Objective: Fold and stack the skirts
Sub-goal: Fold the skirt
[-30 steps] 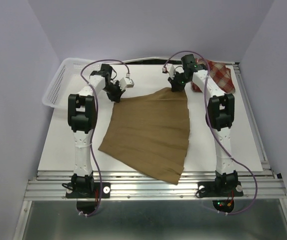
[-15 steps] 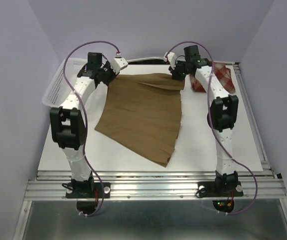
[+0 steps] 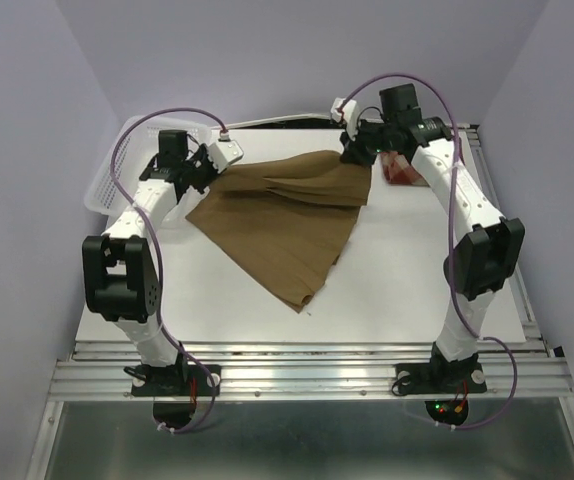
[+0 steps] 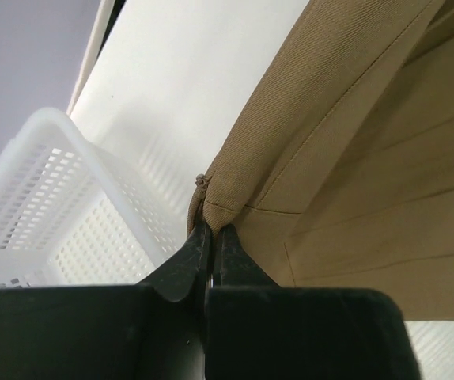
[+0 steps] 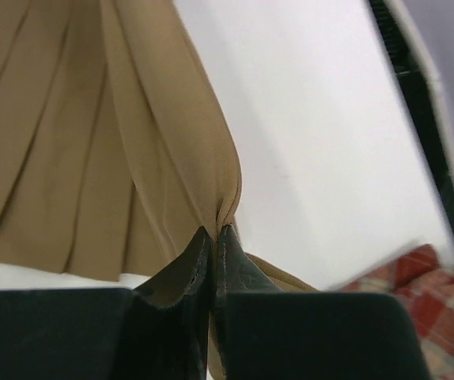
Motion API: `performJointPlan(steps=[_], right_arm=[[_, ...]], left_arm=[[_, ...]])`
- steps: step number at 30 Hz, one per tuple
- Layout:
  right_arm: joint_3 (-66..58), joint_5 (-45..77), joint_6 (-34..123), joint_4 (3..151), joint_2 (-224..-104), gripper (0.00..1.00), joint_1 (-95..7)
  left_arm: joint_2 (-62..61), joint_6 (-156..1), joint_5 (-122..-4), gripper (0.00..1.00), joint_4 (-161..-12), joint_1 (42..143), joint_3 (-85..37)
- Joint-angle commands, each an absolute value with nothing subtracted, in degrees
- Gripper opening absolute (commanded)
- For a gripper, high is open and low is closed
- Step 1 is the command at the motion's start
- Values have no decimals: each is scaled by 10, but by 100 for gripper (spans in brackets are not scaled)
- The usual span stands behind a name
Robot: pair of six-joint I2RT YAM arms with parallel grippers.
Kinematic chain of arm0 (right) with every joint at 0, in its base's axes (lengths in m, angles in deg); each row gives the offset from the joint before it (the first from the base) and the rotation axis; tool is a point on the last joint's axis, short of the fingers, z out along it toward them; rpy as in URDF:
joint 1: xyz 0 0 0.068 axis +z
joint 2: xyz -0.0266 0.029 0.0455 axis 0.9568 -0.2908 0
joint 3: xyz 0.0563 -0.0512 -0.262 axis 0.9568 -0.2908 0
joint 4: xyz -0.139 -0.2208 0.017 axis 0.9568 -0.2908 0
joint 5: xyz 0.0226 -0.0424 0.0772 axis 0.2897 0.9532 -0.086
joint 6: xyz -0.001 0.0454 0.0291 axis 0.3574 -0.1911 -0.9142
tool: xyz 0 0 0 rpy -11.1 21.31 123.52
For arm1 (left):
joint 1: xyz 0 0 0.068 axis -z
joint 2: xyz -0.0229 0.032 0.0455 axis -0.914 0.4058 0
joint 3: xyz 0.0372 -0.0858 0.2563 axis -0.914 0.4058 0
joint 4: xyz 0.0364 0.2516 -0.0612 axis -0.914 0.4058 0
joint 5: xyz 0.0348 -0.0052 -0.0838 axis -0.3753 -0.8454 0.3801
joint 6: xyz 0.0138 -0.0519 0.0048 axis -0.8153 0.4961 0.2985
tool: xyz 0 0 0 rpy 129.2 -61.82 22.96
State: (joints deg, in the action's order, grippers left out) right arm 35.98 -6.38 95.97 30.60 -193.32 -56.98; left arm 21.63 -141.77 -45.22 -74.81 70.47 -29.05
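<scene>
Tan skirt is held by its top corners: left gripper clamped on one beside the basket, right gripper clamped on the other near the plaid skirt; pleated cloth sags between them, draping onto the white table

The left gripper has its jaws pinched tight on a corner of the tan skirt. The white worktop lies behind, with a white mesh basket at left.
</scene>
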Motion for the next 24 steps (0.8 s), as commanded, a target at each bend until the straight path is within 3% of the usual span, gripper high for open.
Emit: performJointPlan(steps=[1, 8, 13, 24], right_arm=[[285, -58, 916, 285, -1915, 1, -547], [257, -64, 825, 314, -1919, 1, -498], [281, -79, 763, 297, -1936, 1, -460], [136, -92, 681, 364, -1996, 1, -392]], left_arm=[[191, -1481, -481, 0, -752, 674, -273], [222, -1489, -500, 0, -811, 666, -310], [266, -1528, -503, 0, -757, 666, -371], [243, -1633, -532, 0, -634, 677, -266]])
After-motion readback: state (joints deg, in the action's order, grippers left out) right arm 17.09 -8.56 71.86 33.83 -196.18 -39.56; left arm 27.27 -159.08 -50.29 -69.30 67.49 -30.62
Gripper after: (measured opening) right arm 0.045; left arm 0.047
